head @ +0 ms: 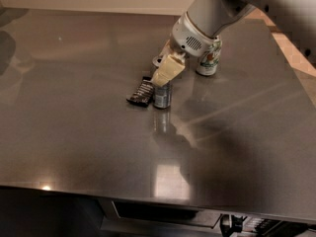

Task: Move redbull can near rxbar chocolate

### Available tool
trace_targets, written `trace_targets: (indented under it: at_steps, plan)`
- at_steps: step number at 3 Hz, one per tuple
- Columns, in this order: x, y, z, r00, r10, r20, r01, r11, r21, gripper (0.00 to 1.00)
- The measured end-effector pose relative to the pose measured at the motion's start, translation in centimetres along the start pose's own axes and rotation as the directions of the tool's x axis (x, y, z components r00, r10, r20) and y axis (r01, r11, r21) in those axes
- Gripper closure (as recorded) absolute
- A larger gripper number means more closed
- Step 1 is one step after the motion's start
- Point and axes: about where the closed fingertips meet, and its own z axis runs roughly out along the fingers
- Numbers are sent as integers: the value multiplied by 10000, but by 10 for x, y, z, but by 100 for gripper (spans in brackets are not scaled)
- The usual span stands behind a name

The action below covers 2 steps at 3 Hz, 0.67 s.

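Note:
The redbull can point(162, 98) stands upright on the steel table point(89, 142), its left side right next to the rxbar chocolate point(140, 92), a flat black bar lying at a slant. My gripper point(165, 73) comes down from the upper right. Its cream fingers point(168, 70) are opening around the can's top and hide the upper part of it.
A shorter white-and-green can point(208, 58) stands behind and to the right of the gripper, partly hidden by the arm point(212, 14). The table's front edge runs along the bottom, with a dark gap below it. The right edge is beside a tan floor.

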Motion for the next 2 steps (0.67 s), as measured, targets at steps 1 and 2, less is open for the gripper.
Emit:
trace_targets:
  at_steps: [1, 2]
  plan:
    - [3, 2, 2, 10000, -12, -57, 11, 10000, -62, 13]
    - [2, 2, 3, 10000, -26, -55, 26, 10000, -81, 0]
